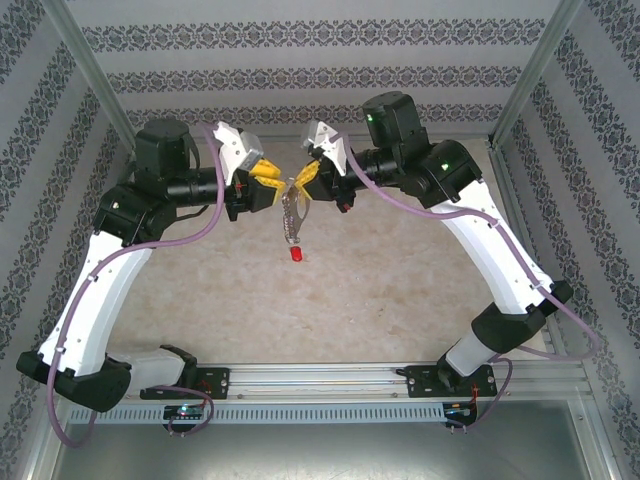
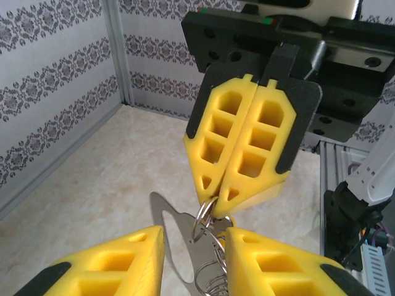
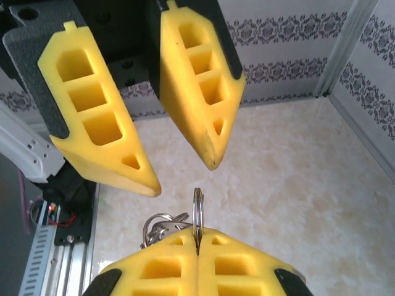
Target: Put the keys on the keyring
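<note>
High over the middle of the table my two grippers meet tip to tip. My right gripper point(image 3: 197, 236) is shut on a thin silvery split ring point(image 3: 197, 206) of the keyring point(image 2: 185, 246). The keyring's flat grey metal loop and a bunch of small rings hang below it. My left gripper point(image 2: 194, 239) is open, its yellow fingers point(image 2: 123, 259) on either side of the grey loop without pinching it. In the top view the keyring point(image 1: 293, 215) dangles between the grippers, with its red tag point(image 1: 296, 256) at the bottom. The keys are hidden.
The beige marbled tabletop point(image 1: 380, 290) lies well below both grippers. Patterned walls and aluminium posts point(image 1: 95, 75) close in the back and sides. A metal rail point(image 1: 330, 380) with the arm bases runs along the near edge.
</note>
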You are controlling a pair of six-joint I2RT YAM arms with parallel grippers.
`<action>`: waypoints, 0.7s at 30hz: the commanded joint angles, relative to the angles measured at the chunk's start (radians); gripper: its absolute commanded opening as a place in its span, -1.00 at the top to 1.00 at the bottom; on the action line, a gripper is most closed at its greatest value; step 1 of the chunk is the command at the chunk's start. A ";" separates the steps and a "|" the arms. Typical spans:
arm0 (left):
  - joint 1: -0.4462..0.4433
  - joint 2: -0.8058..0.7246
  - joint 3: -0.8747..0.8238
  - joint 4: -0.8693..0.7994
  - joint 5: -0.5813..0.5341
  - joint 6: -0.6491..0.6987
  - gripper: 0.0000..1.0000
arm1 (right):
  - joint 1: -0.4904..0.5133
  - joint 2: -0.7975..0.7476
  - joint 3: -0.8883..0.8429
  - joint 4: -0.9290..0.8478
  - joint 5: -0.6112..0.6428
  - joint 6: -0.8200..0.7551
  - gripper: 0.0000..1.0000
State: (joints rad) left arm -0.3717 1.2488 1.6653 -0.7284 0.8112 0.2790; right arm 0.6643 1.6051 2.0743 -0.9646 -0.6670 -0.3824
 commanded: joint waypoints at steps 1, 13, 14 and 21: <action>-0.019 0.006 0.039 -0.079 -0.028 0.072 0.38 | 0.015 0.012 0.044 -0.050 0.005 -0.064 1.00; -0.076 0.047 0.077 -0.123 -0.058 0.122 0.39 | 0.026 0.024 0.070 -0.083 -0.010 -0.076 1.00; -0.081 0.048 0.077 -0.124 -0.064 0.126 0.42 | 0.027 0.025 0.073 -0.084 -0.011 -0.076 1.00; -0.094 0.063 0.088 -0.131 -0.073 0.139 0.69 | 0.027 0.036 0.084 -0.089 -0.014 -0.081 1.00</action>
State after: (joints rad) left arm -0.4519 1.3003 1.7252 -0.8410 0.7494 0.3912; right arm 0.6769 1.6325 2.1223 -1.0573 -0.6598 -0.4458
